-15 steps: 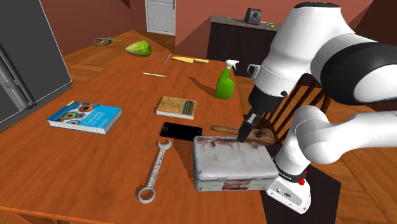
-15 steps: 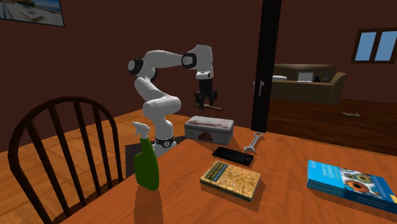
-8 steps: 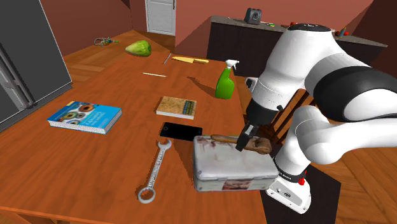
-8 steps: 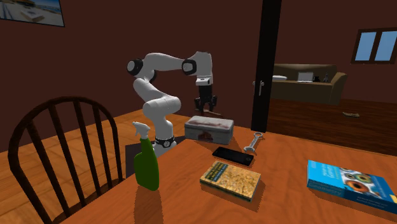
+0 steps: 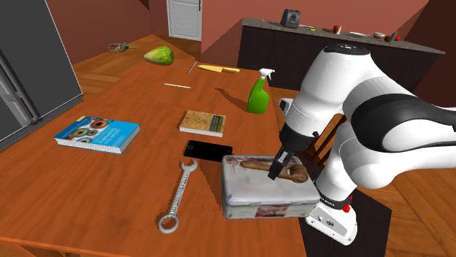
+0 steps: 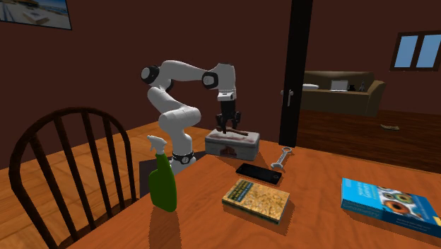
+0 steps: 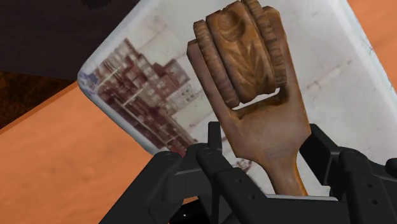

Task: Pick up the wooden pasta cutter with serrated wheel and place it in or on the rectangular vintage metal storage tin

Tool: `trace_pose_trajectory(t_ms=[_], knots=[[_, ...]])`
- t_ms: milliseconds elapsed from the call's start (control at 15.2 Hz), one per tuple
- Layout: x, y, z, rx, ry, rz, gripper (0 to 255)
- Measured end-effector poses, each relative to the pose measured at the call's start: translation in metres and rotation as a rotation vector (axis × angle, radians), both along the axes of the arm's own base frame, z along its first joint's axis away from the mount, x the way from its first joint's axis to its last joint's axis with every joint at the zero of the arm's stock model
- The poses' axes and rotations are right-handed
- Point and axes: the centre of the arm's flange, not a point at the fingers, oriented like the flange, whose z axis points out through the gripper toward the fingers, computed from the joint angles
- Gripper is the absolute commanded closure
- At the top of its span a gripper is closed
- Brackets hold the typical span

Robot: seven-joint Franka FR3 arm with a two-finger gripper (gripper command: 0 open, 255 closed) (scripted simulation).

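Down and across comes the arm (image 5: 365, 109) since a second ago, and now in the shoulder view, right of the wrench (image 5: 177, 197), the printed tin (image 5: 259, 196) has the wooden pasta cutter (image 5: 256, 163) level over its lid, touching or not I can't tell, black gripper (image 5: 276, 171) open around its handle.

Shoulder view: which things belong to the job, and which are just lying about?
Job: cutter, tin, tool.
Lying about: wrench, phone, blue book, tan book, spray bottle, knife.
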Motion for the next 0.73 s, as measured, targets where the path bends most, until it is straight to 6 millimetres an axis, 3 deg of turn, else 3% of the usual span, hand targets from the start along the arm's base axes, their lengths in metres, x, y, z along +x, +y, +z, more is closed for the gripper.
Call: trace_pose_trajectory(t_ms=[132,198,594,726], knots=[[0.0,0.0,0.0,0.0,0.0,0.0,255],[0.0,0.0,0.0,0.0,0.0,0.0,0],[0.0,0.0,0.0,0.0,0.0,0.0,0],[-0.001,0.0,0.017,0.001,-0.001,0.0,0]])
